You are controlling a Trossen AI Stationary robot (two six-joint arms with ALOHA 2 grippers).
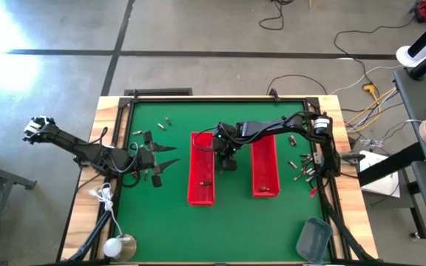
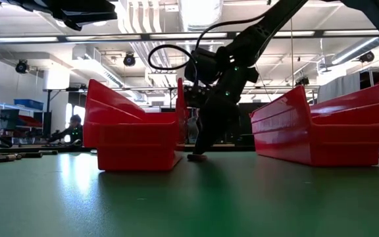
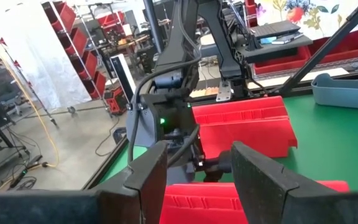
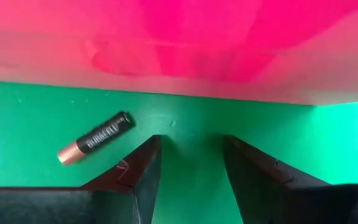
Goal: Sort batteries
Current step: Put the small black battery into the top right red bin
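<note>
Two red bins lie side by side on the green mat (image 1: 168, 214). The left gripper (image 1: 170, 164) hovers left of them, fingers spread, empty. The left bin (image 1: 201, 177) holds one battery (image 1: 205, 182). Between the bins, the right gripper (image 4: 190, 163) stands parted, holding nothing, one battery (image 4: 96, 137) just beside its fingertip. The right bin (image 1: 265, 167) follows, then loose batteries (image 1: 300, 171) scattered near the mat's right edge.

In the high view, the batteries (image 1: 302, 167) scattered at the right of the desk (image 1: 168, 214) are specks too small to tell apart by size. The grey tray (image 1: 313, 238) is wholly in view near the bottom edge. In the right wrist view, the red bin (image 4: 185, 43) fills the top as a blur, its edges cut off.
</note>
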